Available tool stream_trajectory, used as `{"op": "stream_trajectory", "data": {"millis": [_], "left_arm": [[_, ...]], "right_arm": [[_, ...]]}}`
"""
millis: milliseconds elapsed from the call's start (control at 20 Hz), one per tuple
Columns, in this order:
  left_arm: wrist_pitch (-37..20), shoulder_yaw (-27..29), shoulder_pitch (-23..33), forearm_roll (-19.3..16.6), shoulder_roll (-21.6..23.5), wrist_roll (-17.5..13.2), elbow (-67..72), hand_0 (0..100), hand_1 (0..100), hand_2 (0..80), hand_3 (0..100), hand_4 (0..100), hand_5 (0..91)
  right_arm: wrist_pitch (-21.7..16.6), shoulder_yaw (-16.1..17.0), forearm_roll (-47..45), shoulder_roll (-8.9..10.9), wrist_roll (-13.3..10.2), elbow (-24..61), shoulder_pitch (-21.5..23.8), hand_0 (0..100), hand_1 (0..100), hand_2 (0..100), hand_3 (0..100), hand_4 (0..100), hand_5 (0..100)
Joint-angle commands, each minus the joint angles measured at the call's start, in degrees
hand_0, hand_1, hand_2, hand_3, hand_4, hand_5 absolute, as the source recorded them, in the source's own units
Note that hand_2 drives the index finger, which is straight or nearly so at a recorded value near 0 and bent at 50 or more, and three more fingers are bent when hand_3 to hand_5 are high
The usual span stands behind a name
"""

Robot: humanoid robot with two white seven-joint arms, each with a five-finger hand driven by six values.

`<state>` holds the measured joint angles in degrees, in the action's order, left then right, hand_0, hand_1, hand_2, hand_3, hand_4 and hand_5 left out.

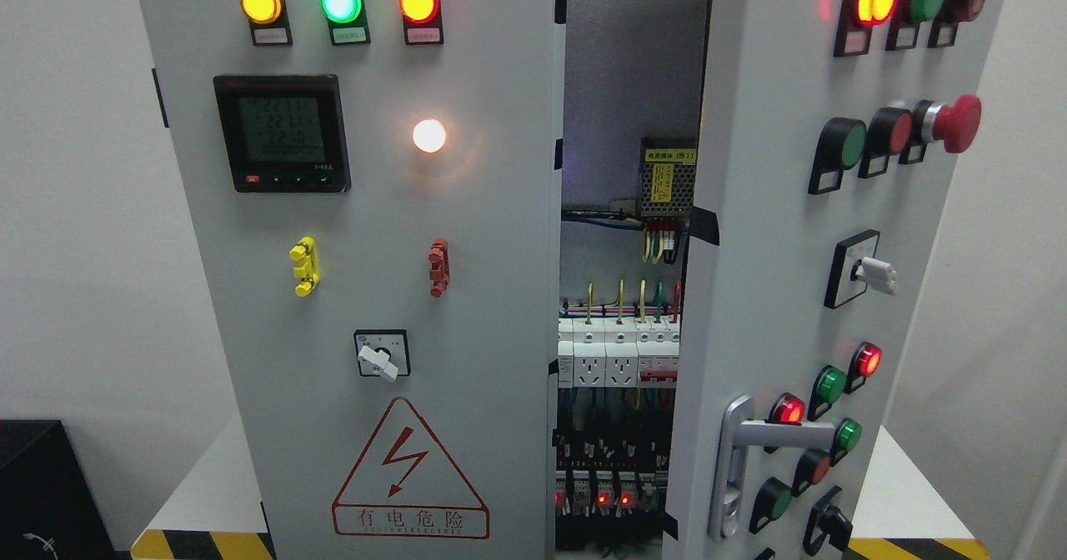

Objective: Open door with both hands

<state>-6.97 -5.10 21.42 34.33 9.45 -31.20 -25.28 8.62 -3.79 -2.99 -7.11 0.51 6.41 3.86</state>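
Note:
A grey electrical cabinet fills the head view. Its left door point(375, 293) is closed and carries three lit lamps, a digital meter point(281, 133) and a red lightning warning sign point(408, 472). Its right door point(775, 277) stands partly open, swung out toward me. That door bears a silver lever handle point(771, 437) low on its near edge and several push buttons and lamps. Through the gap I see wiring, sockets and breakers point(617, 352) and a power supply point(668, 178). Neither of my hands shows.
A red emergency stop button point(957, 122) and a white rotary switch point(875, 274) stick out from the right door. A black box point(42, 485) stands at the lower left. Yellow-black hazard tape point(200, 545) marks the base edge. White walls lie on both sides.

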Motion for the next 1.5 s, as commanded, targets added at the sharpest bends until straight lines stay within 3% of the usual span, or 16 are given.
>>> {"op": "stream_trajectory", "data": {"millis": [0, 50, 100, 200, 300, 501, 701, 952, 1002, 1102, 1152, 1352, 1452], "left_arm": [[-0.5, 20.1, 26.0, 47.6, 47.6, -6.7, -57.7, 0, 0, 0.0, 0, 0, 0.0], [-0.3, 27.6, 29.2, 52.9, 50.8, -9.6, -57.2, 0, 0, 0.0, 0, 0, 0.0], [0.2, 34.8, 31.1, 54.6, 51.9, -13.2, -56.4, 0, 0, 0.0, 0, 0, 0.0], [2.2, 47.6, 32.3, 54.5, 52.3, -20.8, -53.5, 0, 0, 0.0, 0, 0, 0.0], [7.7, 55.8, 32.3, 54.4, 53.6, -25.5, -50.3, 0, 0, 0.0, 0, 0, 0.0], [13.8, 63.6, 31.9, 53.9, 56.7, -30.6, -49.4, 0, 0, 0.0, 0, 0, 0.0], [13.3, 68.6, 31.1, 48.5, 57.4, -33.8, -50.8, 0, 0, 0.0, 0, 0, 0.0], [13.5, 65.4, 27.6, 48.5, 58.8, -34.6, -55.2, 0, 0, 0.0, 0, 0, 0.0], [13.8, 61.1, 20.7, 48.4, 58.7, -34.6, -55.2, 0, 0, 0.0, 0, 0, 0.0], [14.1, 45.8, 2.6, 47.1, 59.1, -34.6, -54.8, 0, 0, 0.0, 0, 0, 0.0], [14.1, 39.9, -1.2, 46.4, 59.5, -34.6, -54.5, 0, 0, 0.0, 0, 0, 0.0], [14.0, 29.1, -10.9, 45.0, 60.9, -34.7, -55.3, 0, 0, 0.0, 0, 0, 0.0], [14.1, 19.6, -20.7, 45.2, 63.2, -35.2, -55.2, 0, 0, 0.0, 0, 0, 0.0]], "right_arm": [[0.0, 0.0, 0.0, -0.01, -0.2, -0.1, 0.0, 0, 0, 0, 0, 0, 0], [0.0, 0.0, 0.0, -0.01, -0.2, -0.1, 0.0, 0, 0, 0, 0, 0, 0], [0.0, 0.0, 0.0, -0.01, -0.2, -0.1, 0.0, 0, 0, 0, 0, 0, 0], [0.0, 0.0, 0.0, -0.01, -0.2, -0.1, 0.0, 0, 0, 0, 0, 0, 0], [0.0, 0.0, 0.0, -0.01, -0.2, -0.1, 0.0, 0, 0, 0, 0, 0, 0], [0.0, 0.0, 0.0, -0.01, -0.2, -0.1, 0.0, 0, 0, 0, 0, 0, 0], [0.0, 0.0, 0.0, -0.01, -0.2, -0.1, 0.0, 0, 0, 0, 0, 0, 0], [0.0, 0.0, 0.0, -0.01, -0.2, -0.1, 0.0, 0, 0, 0, 0, 0, 0], [0.0, 0.0, 0.0, -0.01, -0.2, -0.1, 0.0, 0, 0, 0, 0, 0, 0], [0.0, 0.0, 0.0, -0.01, -0.2, -0.1, 0.0, 0, 0, 0, 0, 0, 0], [0.0, 0.0, 0.0, -0.01, -0.2, -0.1, 0.0, 0, 0, 0, 0, 0, 0], [0.0, 0.0, 0.0, -0.01, -0.2, -0.1, 0.0, 0, 0, 0, 0, 0, 0], [0.0, 0.0, 0.0, -0.01, -0.2, -0.1, 0.0, 0, 0, 0, 0, 0, 0]]}}
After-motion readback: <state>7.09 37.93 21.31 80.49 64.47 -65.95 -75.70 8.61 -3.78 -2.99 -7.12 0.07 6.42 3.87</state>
